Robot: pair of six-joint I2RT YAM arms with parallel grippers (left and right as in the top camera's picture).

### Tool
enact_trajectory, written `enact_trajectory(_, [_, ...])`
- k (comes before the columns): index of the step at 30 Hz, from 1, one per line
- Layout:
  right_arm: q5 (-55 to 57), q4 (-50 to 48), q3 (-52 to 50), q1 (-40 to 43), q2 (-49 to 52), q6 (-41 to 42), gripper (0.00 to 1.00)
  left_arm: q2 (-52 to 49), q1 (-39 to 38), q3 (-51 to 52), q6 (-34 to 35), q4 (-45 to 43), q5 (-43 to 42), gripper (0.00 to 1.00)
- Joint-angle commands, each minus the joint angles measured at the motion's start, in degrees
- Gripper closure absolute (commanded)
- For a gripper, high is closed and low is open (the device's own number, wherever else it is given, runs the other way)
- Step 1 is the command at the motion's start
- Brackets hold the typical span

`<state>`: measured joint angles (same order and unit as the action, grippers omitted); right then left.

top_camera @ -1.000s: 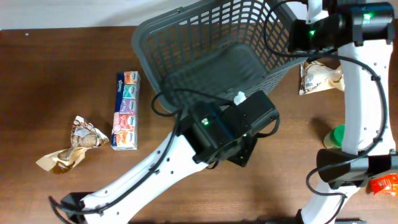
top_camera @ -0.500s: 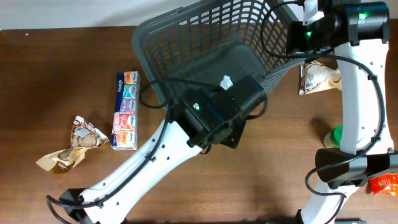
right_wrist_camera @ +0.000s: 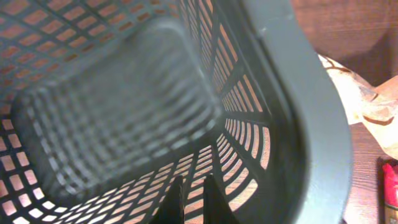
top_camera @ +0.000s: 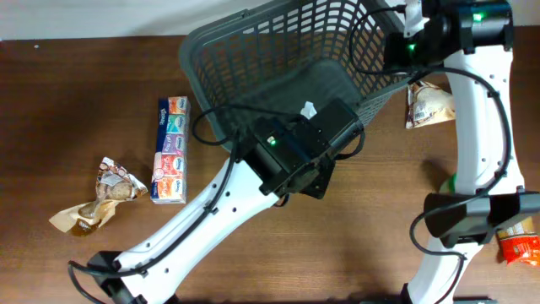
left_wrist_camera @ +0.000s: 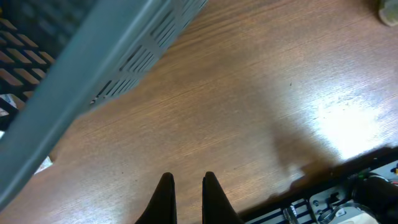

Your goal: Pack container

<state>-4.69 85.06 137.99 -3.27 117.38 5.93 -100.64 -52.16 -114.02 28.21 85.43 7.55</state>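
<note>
The dark grey shopping basket (top_camera: 253, 59) sits far-centre on the table (top_camera: 76, 101). The left gripper (left_wrist_camera: 186, 186), closed and empty, hangs just on the basket's near side. The right gripper (right_wrist_camera: 192, 194), also closed and empty, points into the basket's right end.

container (top_camera: 253, 51): you have it at the far middle of the table (top_camera: 51, 101), reaching to the far edge
row of cartons (top_camera: 171, 149): just left of the container, lying lengthwise from near to far
crumpled wrapper (top_camera: 94, 198): left of the row of cartons and a little nearer to you, close beside it
pouch (top_camera: 432, 105): on the table just right of the container, beside its right wall
packet (top_camera: 521, 247): at your near right corner, well apart from the pouch
left gripper (left_wrist_camera: 186, 186): over bare table, just outside the container's near wall
right gripper (right_wrist_camera: 193, 193): inside the container, beside its right wall, with the pouch beyond that wall
</note>
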Motion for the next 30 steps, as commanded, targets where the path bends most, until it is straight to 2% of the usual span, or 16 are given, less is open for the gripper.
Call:
enact_trajectory(1, [0.9,0.1,-0.2,-0.5,1.2,-0.1,0.96,-0.9,0.0,-0.4,0.7,-0.2,0.7,0.98])
enact_trajectory(30, [5.4,5.4,-0.2,-0.5,1.4,0.1,0.96,-1.0,5.9,-0.4,0.5,-1.7,0.9,0.98])
